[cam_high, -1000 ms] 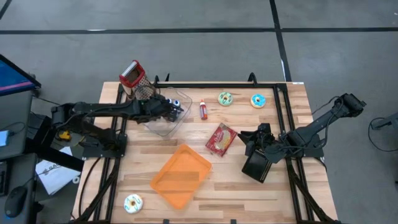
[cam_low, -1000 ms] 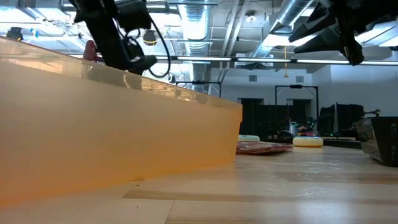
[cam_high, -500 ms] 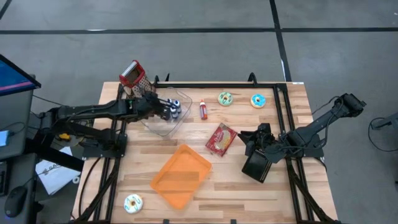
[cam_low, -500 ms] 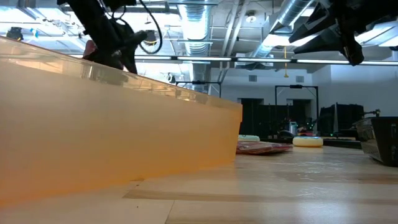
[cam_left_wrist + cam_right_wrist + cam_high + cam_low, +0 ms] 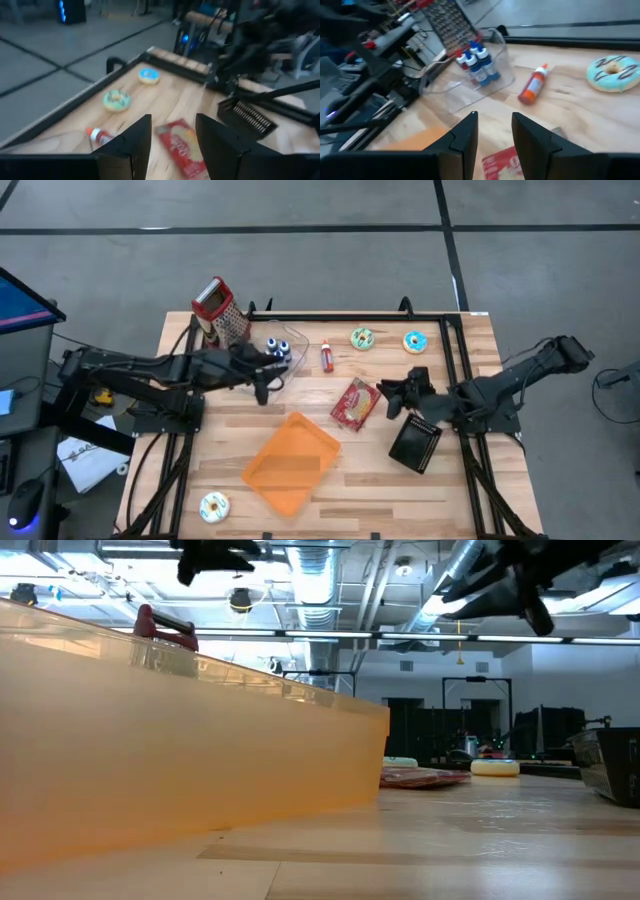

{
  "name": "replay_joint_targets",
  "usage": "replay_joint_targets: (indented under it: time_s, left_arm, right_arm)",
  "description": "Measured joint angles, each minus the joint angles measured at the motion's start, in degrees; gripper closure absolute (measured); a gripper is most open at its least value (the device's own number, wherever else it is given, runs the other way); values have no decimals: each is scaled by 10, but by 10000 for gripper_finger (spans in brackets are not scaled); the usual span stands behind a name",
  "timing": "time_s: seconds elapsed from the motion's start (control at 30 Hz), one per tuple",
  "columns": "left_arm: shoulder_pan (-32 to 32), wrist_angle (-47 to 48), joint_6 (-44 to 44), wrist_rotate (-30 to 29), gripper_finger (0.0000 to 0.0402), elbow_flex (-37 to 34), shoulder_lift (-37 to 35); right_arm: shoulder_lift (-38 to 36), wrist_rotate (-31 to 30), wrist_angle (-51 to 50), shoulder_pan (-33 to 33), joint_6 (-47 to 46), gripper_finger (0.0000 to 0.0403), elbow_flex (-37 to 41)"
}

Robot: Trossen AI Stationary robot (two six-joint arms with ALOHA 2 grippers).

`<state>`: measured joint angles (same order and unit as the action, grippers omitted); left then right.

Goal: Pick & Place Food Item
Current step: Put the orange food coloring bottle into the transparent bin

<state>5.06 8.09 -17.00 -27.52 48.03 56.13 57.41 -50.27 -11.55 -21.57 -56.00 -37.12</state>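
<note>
A red food packet (image 5: 355, 404) lies flat on the wooden table, right of centre, also seen in the left wrist view (image 5: 180, 146). My left gripper (image 5: 270, 372) hovers open above the table, beside the clear container (image 5: 270, 360), pointing toward the packet. My right gripper (image 5: 388, 395) hangs open just right of the packet and above it, pointing across it toward the container (image 5: 470, 75). In their wrist views, the left gripper (image 5: 172, 122) and the right gripper (image 5: 494, 117) have nothing between their fingers. An orange tray (image 5: 290, 463) lies near the front.
Blue-capped bottles (image 5: 480, 62) stand in the clear container. A small red bottle (image 5: 326, 357) and two iced donuts (image 5: 361, 338) (image 5: 414, 341) lie at the back, a third donut (image 5: 214, 506) at the front left. A grater (image 5: 218, 308) stands far left. A black rack (image 5: 414, 444) lies under the right arm.
My left gripper has drawn back out of the clear container, risen high and swung toward the table's near edge, tipping from pointing down to nearly level. My right gripper has shifted a little toward the table's left and far edge, uncovering the black rack.
</note>
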Motion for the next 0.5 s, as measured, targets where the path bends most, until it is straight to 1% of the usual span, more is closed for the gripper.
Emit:
replay_joint_targets:
  time_s: [0.07, 0.2, 0.3, 0.37, 0.4, 0.5]
  left_arm:
    - [18, -33, 6, -24, 253, 0, 1]
    - [51, -62, 8, -72, 253, 0, 1]
    - [71, -86, 31, -104, 253, 0, 2]
    - [82, -112, 54, -128, 253, 0, 1]
    - [86, -124, 66, -136, 253, 0, 1]
    - [91, -150, 92, -152, 253, 0, 1]
  right_arm:
    - [0, 44, 0, 47, 6, 292, -2]
    - [11, 174, -17, 161, 1, 292, -2]
    - [38, 279, -19, 248, 11, 292, -1]
    - [66, 337, -18, 295, 24, 292, -1]
    - [79, 362, -16, 316, 32, 292, -1]
    - [124, 409, 6, 358, 61, 292, -9]
